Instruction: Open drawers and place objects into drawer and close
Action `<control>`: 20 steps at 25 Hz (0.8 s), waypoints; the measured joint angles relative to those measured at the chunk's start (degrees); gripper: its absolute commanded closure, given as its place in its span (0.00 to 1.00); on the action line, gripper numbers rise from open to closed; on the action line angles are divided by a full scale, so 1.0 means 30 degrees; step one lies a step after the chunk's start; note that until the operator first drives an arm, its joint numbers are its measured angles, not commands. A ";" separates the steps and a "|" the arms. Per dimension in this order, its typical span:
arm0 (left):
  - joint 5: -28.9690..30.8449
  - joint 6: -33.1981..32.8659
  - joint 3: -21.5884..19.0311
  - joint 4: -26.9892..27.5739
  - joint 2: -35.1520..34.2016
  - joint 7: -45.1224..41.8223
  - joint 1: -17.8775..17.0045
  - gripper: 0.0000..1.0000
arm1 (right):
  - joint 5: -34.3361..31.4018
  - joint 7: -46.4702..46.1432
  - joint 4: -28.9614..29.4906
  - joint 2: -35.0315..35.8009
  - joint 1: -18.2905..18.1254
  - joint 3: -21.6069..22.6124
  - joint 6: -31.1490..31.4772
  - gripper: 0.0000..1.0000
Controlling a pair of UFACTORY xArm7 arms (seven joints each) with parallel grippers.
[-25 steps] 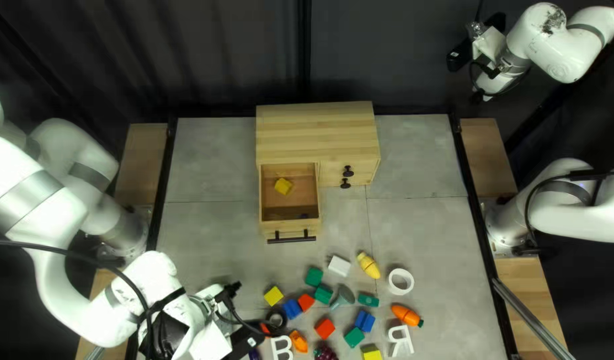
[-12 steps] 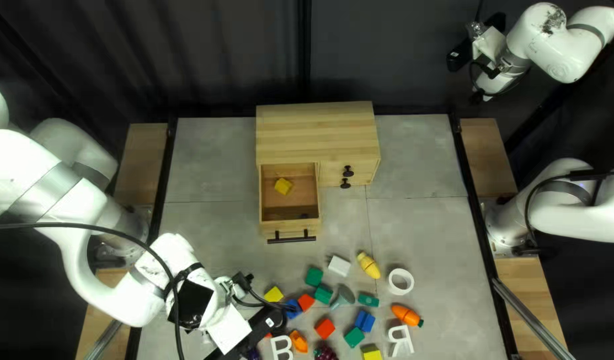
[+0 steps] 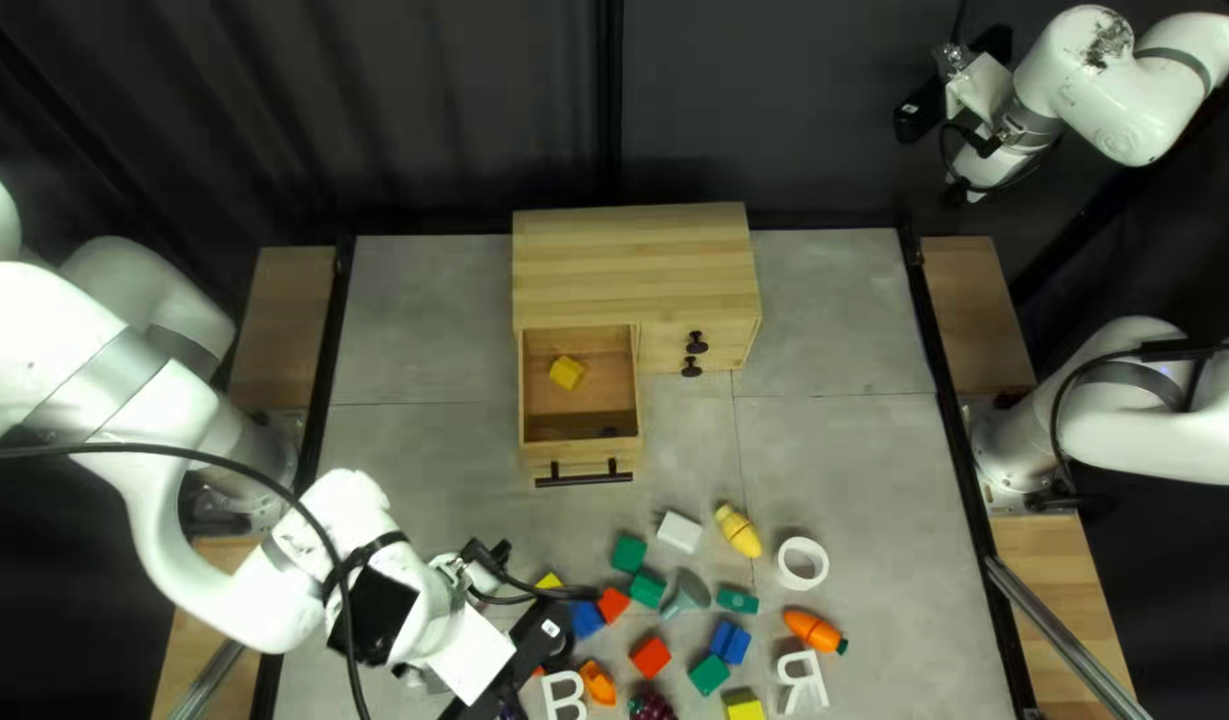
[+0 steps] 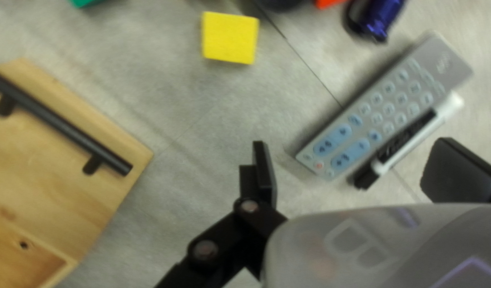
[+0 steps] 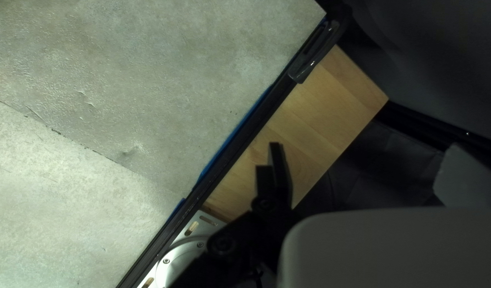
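One cubic yellow block (image 3: 566, 372) sits in the open pale-wood drawer (image 3: 574, 451), top left view's twelve o'clock from my spread, empty left gripper (image 4: 354, 160), right gripper (image 5: 362, 160) likewise, leaving closing and perhaps more loading.

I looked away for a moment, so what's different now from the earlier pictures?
Your left gripper has shifted right and slightly toward the far edge in the top left view, so its arm now partly covers the yellow block on the table. Nothing was visibly picked up or let go. The open drawer, the block inside and the right arm stayed put.
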 measured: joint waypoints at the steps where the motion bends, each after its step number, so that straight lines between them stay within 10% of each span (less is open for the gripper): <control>1: 0.0487 -0.0041 -0.0064 0.0226 0.0410 -0.1086 -0.0072 0.00 | 0.0000 0.0000 0.0000 0.0000 0.0000 0.0000 0.0000 0.00; 20: 0.2410 -0.4084 0.0659 0.1693 0.4633 -0.8541 -0.0666 0.00 | 0.0000 0.0000 0.0000 0.0000 0.0000 0.0000 0.0000 0.00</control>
